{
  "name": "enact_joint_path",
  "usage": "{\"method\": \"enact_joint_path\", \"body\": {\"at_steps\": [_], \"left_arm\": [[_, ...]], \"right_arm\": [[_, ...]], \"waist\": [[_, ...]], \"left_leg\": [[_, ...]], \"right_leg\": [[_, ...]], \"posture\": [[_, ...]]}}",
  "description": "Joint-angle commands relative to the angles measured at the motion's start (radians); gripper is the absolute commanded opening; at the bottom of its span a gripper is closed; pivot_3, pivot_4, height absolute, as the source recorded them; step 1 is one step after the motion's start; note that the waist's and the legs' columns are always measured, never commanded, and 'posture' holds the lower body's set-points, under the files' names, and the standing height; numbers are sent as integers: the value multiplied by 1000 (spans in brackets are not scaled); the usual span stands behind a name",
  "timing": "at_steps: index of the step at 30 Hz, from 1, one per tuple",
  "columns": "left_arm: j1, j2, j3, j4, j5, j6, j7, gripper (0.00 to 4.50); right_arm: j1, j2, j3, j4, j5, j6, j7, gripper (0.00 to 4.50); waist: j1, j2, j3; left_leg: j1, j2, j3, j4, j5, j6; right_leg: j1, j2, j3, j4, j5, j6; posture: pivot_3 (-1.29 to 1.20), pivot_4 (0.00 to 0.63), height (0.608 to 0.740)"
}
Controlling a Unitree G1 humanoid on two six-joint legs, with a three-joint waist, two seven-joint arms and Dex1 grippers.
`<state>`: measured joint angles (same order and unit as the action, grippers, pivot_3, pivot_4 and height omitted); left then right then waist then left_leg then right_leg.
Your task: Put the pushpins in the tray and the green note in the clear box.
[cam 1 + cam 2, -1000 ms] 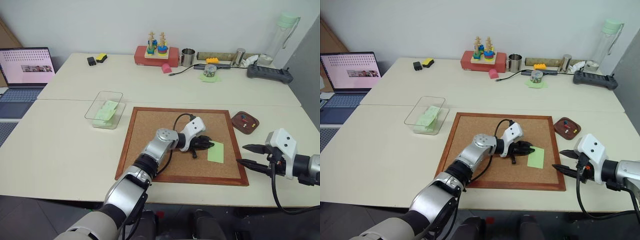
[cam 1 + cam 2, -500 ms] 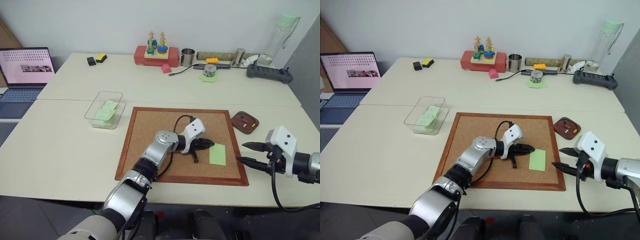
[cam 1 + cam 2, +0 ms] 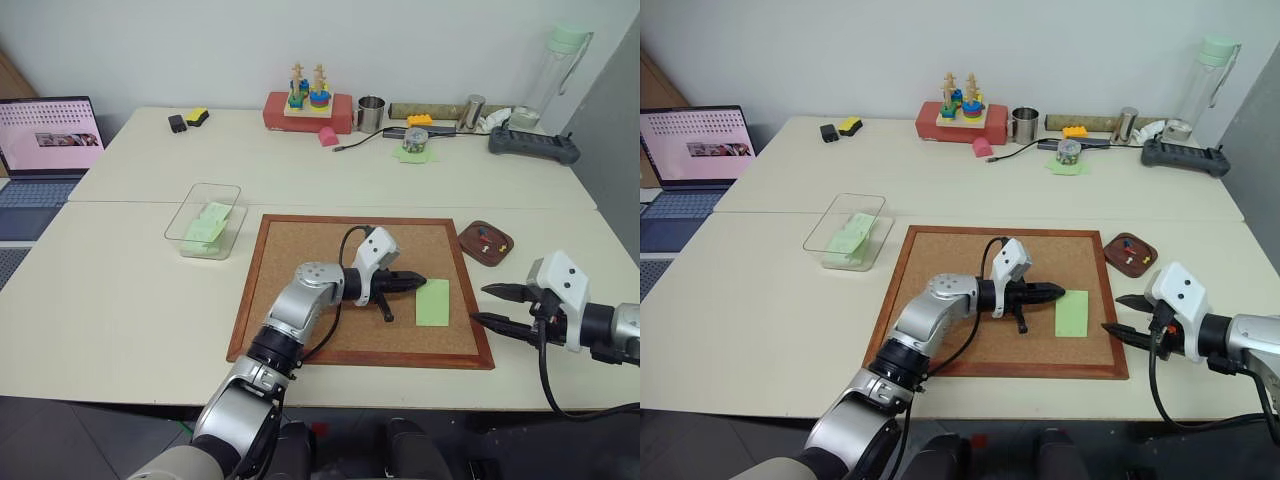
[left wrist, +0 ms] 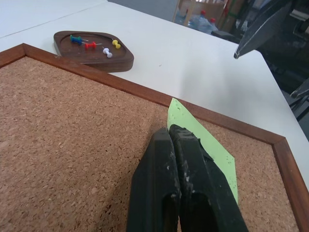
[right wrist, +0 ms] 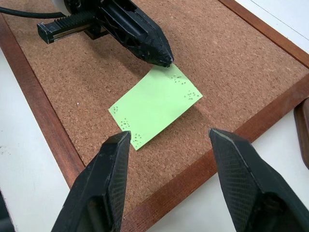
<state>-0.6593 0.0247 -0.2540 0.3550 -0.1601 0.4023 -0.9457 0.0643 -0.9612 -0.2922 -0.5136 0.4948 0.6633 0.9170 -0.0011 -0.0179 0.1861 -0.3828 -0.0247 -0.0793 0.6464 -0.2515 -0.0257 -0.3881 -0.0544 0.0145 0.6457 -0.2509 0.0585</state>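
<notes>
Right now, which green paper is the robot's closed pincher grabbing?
The green note on the corkboard, pinched at its corner by the left gripper. The others sit in the clear box and under the tin.

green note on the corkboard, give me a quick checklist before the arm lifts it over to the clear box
1. Left gripper shut on an edge of the green note: ok, fingers closed, tips at the note's corner.
2. Note actually pinched between the fingers: ok, held at its corner.
3. No pins left in the note: ok, just small holes at its corners.
4. Pushpins in the tray: ok, several lie in it.
5. Clear box open on top: ok, a green paper already lies inside.
6. Right gripper out of the way: ok, open, hovering above the corkboard edge, not touching the note.
</notes>
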Motion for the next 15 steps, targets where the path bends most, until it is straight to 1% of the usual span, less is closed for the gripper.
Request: {"method": "enact_joint_path", "body": {"at_steps": [1, 5, 10, 13, 15], "left_arm": [[0, 5, 40, -79, -47, 31, 27, 33], [2, 20, 92, -134, -95, 87, 63, 33], [7, 55, 181, -229, -167, 174, 126, 33], [2, 98, 253, -298, -209, 218, 173, 33], [-4, 144, 316, -343, -231, 239, 210, 33]], "right_arm": [[-17, 0, -9, -15, 15, -12, 5, 2675], [-24, 4, -5, -21, 21, -10, 4, 2675], [-70, 20, 9, -27, 42, -6, -3, 2675], [-119, 37, 15, -42, 79, 10, -13, 2675], [-168, 55, 18, -55, 118, 26, -25, 2675]], "waist": [[0, 0, 0], [0, 0, 0], [-2, 0, 0], [-2, 0, 0], [-3, 0, 0]], "left_leg": [[0, 0, 0, 0, 0, 0], [0, 0, 0, 0, 0, 0], [0, 1, 0, 0, 0, 0], [0, 1, 0, 0, 0, 0], [0, 1, 0, 0, 0, 0]], "right_leg": [[0, 0, 0, 0, 0, 0], [0, 0, 0, 0, 0, 0], [0, 0, 0, 0, 0, 0], [0, 0, 0, 0, 0, 0], [0, 0, 0, 0, 0, 0]], "posture": [[0, 150, 740], [0, 150, 740], [0, 150, 740], [0, 150, 740], [0, 150, 740]]}}
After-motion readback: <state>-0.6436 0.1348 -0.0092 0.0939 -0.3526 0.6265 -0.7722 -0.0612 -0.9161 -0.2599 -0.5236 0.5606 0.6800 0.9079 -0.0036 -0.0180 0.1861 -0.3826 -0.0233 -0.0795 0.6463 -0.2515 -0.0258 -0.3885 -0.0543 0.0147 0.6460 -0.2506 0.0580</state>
